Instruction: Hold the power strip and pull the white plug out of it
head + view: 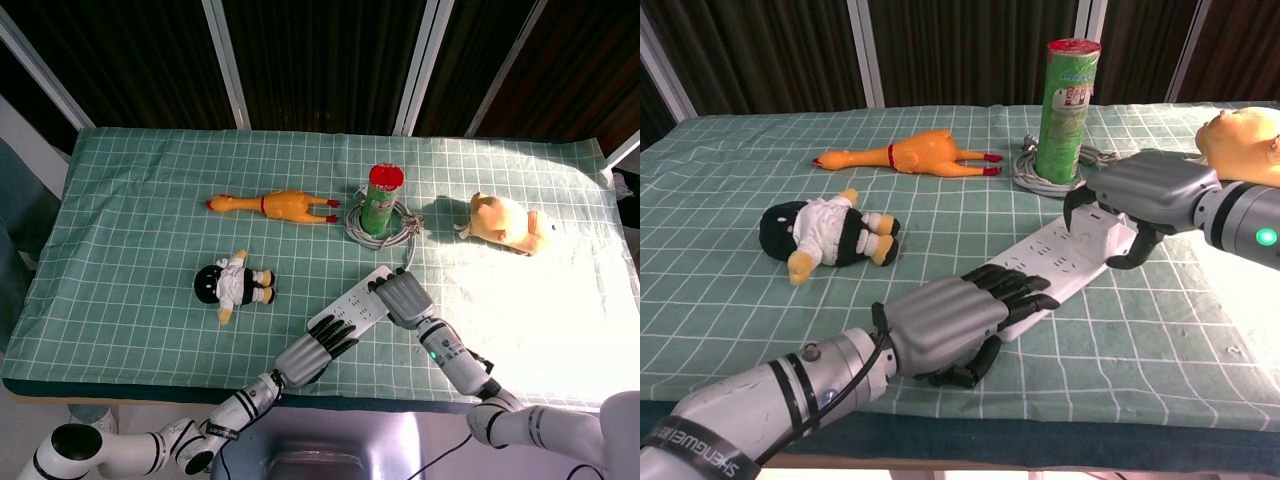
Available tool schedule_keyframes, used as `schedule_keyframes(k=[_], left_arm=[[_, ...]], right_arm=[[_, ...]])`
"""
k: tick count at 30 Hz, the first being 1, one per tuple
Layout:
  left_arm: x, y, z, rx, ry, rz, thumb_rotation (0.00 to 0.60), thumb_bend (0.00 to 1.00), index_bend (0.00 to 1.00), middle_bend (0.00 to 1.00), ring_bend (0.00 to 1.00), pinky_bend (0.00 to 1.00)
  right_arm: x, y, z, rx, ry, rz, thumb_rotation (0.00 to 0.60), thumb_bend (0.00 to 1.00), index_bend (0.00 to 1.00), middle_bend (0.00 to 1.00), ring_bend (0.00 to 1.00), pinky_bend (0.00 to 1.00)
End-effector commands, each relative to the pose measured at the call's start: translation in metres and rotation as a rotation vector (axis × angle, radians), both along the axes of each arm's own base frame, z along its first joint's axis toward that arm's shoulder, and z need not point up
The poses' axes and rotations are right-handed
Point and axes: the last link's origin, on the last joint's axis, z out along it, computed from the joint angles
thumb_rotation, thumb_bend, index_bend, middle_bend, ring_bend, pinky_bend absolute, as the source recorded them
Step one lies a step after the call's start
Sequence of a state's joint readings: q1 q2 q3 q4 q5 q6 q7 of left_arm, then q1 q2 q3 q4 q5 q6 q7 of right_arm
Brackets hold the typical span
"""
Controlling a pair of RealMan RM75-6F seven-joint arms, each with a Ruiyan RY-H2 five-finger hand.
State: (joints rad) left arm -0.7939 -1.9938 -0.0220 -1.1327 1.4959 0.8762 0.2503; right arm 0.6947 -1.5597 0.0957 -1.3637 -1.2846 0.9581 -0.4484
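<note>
The white power strip (352,305) (1065,262) lies slantwise near the table's front edge. My left hand (308,353) (945,322) holds its near end, fingers laid across the top and thumb tucked at the side. My right hand (402,296) (1147,193) arches over the far end, fingers and thumb closed around the white plug on the strip. The white plug shows between those fingers and the thumb, and the hand appears to grip it. A white cable (405,250) runs from the far end to a coil at the can.
A green can with a red lid (382,198) (1067,95) stands inside the coiled white cable (1040,178). A rubber chicken (272,204) (905,154), a black-and-white doll (236,282) (825,232) and a yellow plush (505,222) (1243,142) lie on the green checked cloth (140,220).
</note>
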Motion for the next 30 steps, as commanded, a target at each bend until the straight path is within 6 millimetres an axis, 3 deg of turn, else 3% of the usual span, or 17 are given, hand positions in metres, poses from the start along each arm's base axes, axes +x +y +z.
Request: schedule_keyframes(k=[1, 12, 20, 25, 30], left_arm=[[-0.001, 0.001, 0.001, 0.002, -0.002, 0.006, 0.598, 0.82, 0.00, 0.00, 0.00, 0.03], [0.000, 0.003, -0.001, -0.001, 0.002, 0.001, 0.599, 0.82, 0.00, 0.00, 0.00, 0.03], [-0.002, 0.011, 0.012, 0.036, -0.022, 0.006, 0.599, 0.82, 0.00, 0.00, 0.00, 0.03], [-0.006, 0.016, 0.027, 0.064, -0.041, 0.014, 0.593, 0.82, 0.00, 0.00, 0.00, 0.03], [-0.009, 0.019, 0.038, 0.079, -0.072, 0.036, 0.577, 0.82, 0.00, 0.00, 0.00, 0.03]], right_arm=[[-0.004, 0.008, 0.003, -0.017, 0.000, 0.038, 0.600, 0.52, 0.84, 0.60, 0.55, 0.51], [-0.012, 0.022, 0.009, -0.062, -0.010, 0.111, 0.600, 0.52, 0.85, 0.60, 0.55, 0.53], [-0.023, 0.042, 0.047, -0.111, 0.004, 0.157, 0.600, 0.52, 0.85, 0.60, 0.55, 0.53], [-0.055, 0.062, 0.071, -0.092, 0.255, 0.093, 0.600, 0.52, 0.82, 0.60, 0.55, 0.53], [-0.083, 0.074, 0.076, -0.064, 0.523, 0.043, 0.600, 0.52, 0.74, 0.60, 0.55, 0.53]])
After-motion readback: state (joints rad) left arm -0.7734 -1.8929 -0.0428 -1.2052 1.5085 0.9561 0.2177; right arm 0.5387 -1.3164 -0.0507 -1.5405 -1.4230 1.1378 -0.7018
